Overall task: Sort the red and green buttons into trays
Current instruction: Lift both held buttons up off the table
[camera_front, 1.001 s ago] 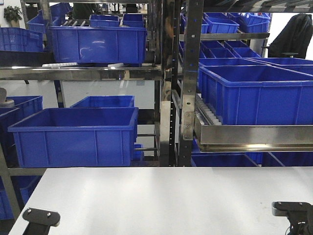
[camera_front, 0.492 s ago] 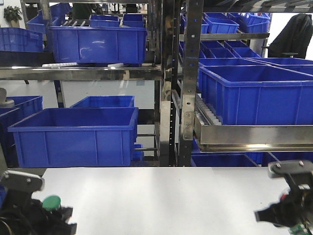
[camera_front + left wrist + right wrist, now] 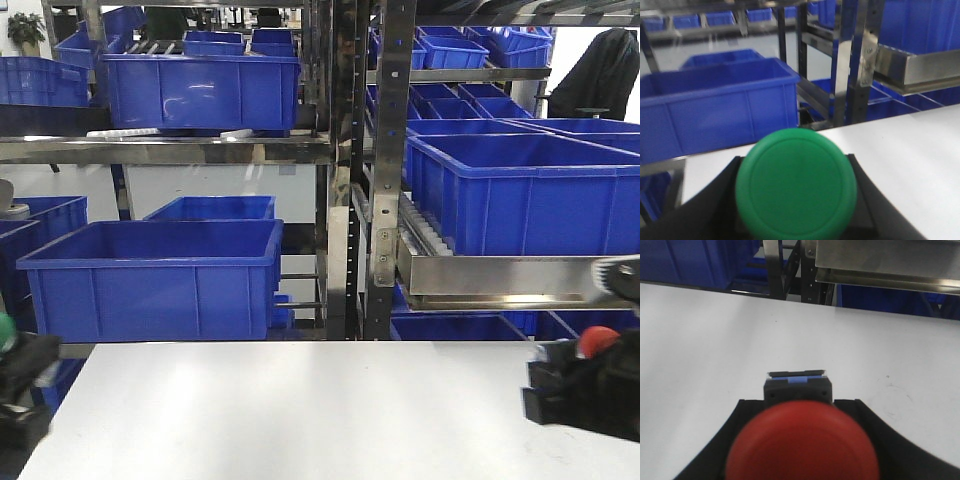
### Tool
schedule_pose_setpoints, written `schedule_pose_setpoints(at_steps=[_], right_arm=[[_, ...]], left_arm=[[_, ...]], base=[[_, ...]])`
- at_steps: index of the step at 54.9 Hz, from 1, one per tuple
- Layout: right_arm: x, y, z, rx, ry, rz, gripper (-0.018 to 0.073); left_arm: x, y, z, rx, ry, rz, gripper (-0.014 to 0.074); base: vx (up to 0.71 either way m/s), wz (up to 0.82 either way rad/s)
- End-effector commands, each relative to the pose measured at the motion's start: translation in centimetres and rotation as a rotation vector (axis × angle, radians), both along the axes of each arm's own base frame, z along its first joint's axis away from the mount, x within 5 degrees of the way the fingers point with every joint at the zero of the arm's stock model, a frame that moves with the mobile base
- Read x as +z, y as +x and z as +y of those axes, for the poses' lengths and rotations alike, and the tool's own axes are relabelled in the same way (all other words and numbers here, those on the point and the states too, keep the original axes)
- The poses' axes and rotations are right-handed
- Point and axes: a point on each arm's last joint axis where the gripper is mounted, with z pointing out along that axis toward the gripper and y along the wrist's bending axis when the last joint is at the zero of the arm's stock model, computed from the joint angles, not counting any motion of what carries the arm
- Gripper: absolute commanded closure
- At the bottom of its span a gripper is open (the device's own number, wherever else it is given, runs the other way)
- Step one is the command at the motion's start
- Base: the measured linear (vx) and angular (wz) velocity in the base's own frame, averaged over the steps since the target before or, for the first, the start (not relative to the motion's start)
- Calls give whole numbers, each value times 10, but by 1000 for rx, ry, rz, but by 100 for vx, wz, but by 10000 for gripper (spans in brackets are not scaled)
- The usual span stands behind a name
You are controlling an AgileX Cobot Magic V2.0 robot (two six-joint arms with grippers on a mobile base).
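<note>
Straight ahead, a steel rack (image 3: 380, 150) fills the background, its shelves loaded with deep blue crates (image 3: 150, 275), and the white table (image 3: 300, 410) runs from its foot toward me. My left claw (image 3: 796, 158) is clamped on the green button (image 3: 796, 182). In the left wrist view the round green cap fills the lower middle, with a dark finger (image 3: 715, 210) showing past it on either side, and the table's edge and a blue crate lie beyond it. From the front this claw is only a dark blur at the table's left edge, off the near-left corner. The small green spot at the frame border there is probably the cap, but the view is too smeared to be sure. My right claw (image 3: 799, 401) is closed on the red button (image 3: 802, 445). In the right wrist view the red cap sits low and out of focus between my two dark fingers. The button's dark square base (image 3: 797, 388), with a small blue mark on it, pokes out beyond the cap above bare white tabletop. From the front the red cap shows on top of the dark claw at the table's right side, held up off the surface and well apart from the left claw.
</note>
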Motion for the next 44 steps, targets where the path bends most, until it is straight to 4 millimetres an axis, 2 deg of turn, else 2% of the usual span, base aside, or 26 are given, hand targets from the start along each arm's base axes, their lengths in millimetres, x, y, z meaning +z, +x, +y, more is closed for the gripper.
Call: schedule_pose_setpoints(at_steps=[1, 8, 16, 22, 44], right_arm=[[28, -22, -4, 13, 45, -202, 568], [26, -48, -10, 11, 50, -247, 568], [33, -63, -15, 11, 43, -298, 568], [35, -68, -16, 9, 48, -309, 568], [35, -69, -16, 9, 45, -309, 568]], left_arm=[[29, -21, 4, -8, -31, -146, 596], [31, -42, 11, 1, -35, -167, 596], [24, -57, 15, 4, -54, -176, 596], [19, -63, 17, 4, -54, -182, 596], [17, -63, 17, 7, -49, -166, 596]], base=[[0, 0], [0, 0], [0, 0], [0, 0], [0, 0]])
